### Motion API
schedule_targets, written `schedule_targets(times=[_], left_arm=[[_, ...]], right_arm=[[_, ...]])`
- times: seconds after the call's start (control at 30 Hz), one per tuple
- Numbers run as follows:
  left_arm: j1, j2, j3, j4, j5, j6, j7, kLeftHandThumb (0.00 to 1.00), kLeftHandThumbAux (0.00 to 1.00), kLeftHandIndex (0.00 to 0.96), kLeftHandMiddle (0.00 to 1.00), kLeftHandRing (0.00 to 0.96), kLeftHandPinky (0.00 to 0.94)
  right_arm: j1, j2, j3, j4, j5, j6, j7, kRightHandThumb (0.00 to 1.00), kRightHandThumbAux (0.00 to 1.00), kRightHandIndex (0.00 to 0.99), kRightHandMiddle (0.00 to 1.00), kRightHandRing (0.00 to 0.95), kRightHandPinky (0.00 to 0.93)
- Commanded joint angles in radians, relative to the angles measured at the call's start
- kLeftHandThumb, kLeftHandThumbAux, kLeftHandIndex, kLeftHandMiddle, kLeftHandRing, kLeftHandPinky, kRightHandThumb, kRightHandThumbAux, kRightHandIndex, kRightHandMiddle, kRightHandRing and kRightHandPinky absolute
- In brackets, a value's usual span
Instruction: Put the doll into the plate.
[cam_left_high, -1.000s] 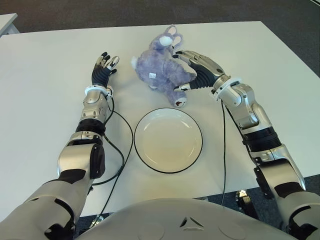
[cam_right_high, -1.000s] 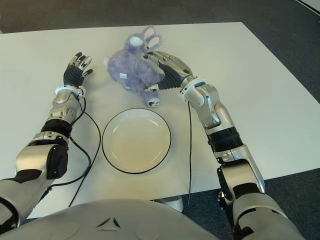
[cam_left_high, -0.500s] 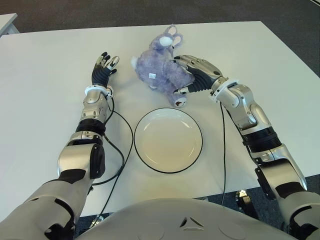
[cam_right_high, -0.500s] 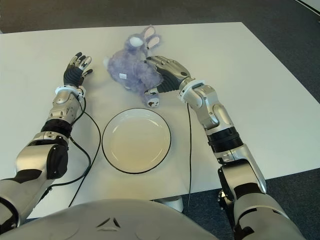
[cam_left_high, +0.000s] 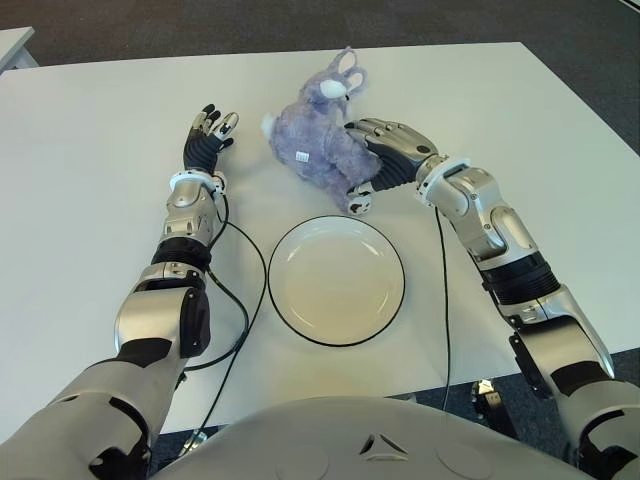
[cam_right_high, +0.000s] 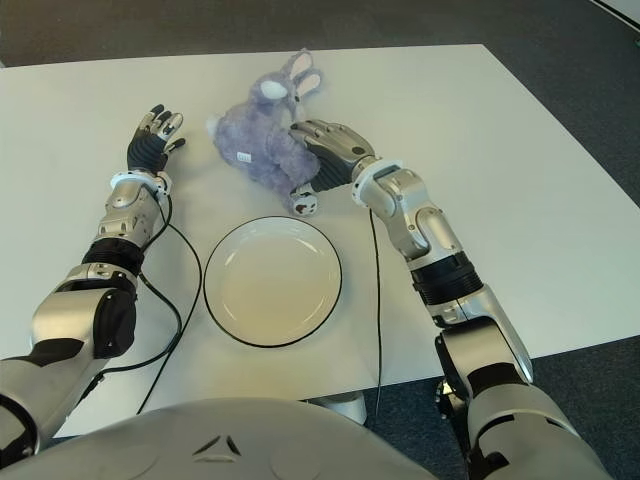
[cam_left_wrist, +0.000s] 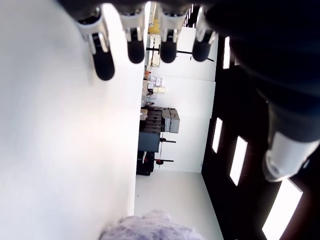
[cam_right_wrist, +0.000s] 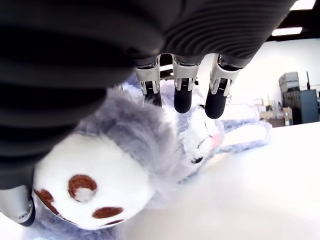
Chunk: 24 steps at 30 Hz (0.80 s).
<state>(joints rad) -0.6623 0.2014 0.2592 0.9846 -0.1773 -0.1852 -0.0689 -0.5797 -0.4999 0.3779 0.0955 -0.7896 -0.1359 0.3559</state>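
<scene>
The white rectangular bench (cam_left_high: 90, 260) has broad bare surface on both sides of the things, its far edge lies just beyond the toy's ears, and dark carpet (cam_left_high: 600, 60) surrounds it. The fluffy lilac-grey plush rabbit doll (cam_left_high: 318, 140) lies on the bench on the far side of the round white plate with a thin dark rim (cam_left_high: 337, 281), its white-soled foot pointing toward the plate's far rim with a narrow strip of bench between them; the plate holds nothing. The right hand (cam_left_high: 385, 150) reaches in from the robot's right with its forearm angled across the bench, palm against the doll's flank, fingers (cam_right_wrist: 182, 95) laid over the fur and the thumb near the foot, wrapped partway around the body but not clearly closed tight on it. The left hand (cam_left_high: 205, 135) shows to the left of the doll, apart from it, its fingers straight, spread and holding nothing, above the bare bench.
</scene>
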Motion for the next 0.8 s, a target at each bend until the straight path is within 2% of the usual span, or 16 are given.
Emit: schedule_targets(times=[0.03, 0.17, 0.27, 0.47, 0.8], left_arm=[[0.033, -0.019, -0.002, 0.049, 0.001, 0.054, 0.0, 0.09, 0.604, 0.0, 0.059, 0.044, 0.017], [0.032, -0.019, -0.002, 0.051, 0.001, 0.051, -0.001, 0.089, 0.605, 0.0, 0.058, 0.043, 0.01], [0.031, -0.018, -0.001, 0.055, -0.001, 0.051, -0.004, 0.088, 0.611, 0.0, 0.063, 0.052, 0.044], [0.028, -0.017, 0.001, 0.062, -0.002, 0.05, -0.006, 0.096, 0.613, 0.0, 0.067, 0.049, 0.0], [0.023, -0.015, 0.0, 0.075, 0.002, 0.049, 0.0, 0.088, 0.609, 0.0, 0.059, 0.041, 0.01]], right_arm=[[-0.008, 0.004, 0.021, -0.003, -0.023, 0.018, 0.022, 0.176, 0.559, 0.011, 0.0, 0.015, 0.11], [-0.011, 0.007, 0.025, -0.005, -0.028, 0.026, 0.025, 0.185, 0.561, 0.011, 0.0, 0.017, 0.124], [-0.016, 0.012, 0.031, -0.004, -0.034, 0.032, 0.025, 0.199, 0.567, 0.008, 0.0, 0.021, 0.129], [-0.025, 0.021, 0.037, 0.0, -0.044, 0.038, 0.023, 0.201, 0.579, 0.007, 0.0, 0.023, 0.134], [-0.037, 0.029, 0.046, 0.011, -0.063, 0.036, -0.006, 0.193, 0.593, 0.016, 0.012, 0.046, 0.147]])
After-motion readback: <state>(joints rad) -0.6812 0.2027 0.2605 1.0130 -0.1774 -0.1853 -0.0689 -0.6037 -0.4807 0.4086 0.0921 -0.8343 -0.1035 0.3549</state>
